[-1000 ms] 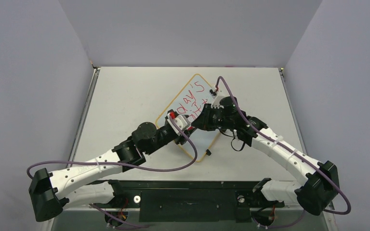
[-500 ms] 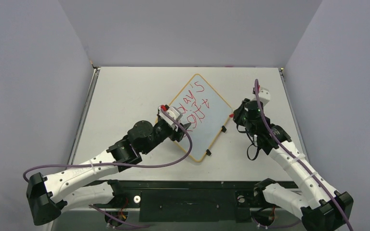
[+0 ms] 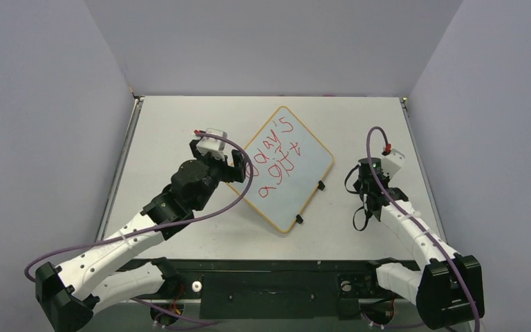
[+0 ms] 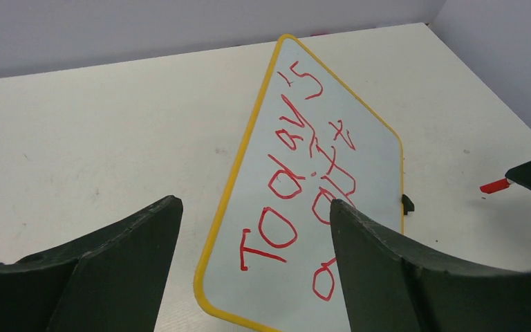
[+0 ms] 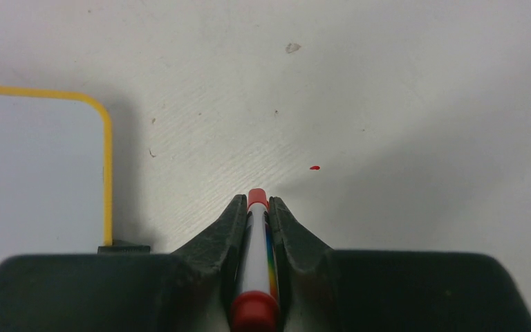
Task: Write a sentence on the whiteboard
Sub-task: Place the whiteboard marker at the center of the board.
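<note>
My right hand (image 5: 257, 202) is closed on the marker pen (image 5: 254, 257). The white barrel lies along the slot between the fingers and a red end shows at the tips. I cannot tell whether that end is a cap or the nib. This hand hovers over bare worktop (image 3: 180, 124), just off the right corner of the whiteboard (image 3: 307, 160).

My left hand (image 4: 254, 204) is spread wide and holds nothing. It hangs above the board's left edge, apart from it.

The whiteboard lies flat on the worktop, turned like a diamond, with its two black clips (image 3: 320, 185) on the near-right edge. The sentence (image 4: 297, 187) reads "Today's a gift" in red, in two lines.

I judge the writing itself complete, so the step in hand is the close of the task. The next move calls for laying the pen down on open worktop, keeping both hands off the red ink so that nothing smears.
</note>
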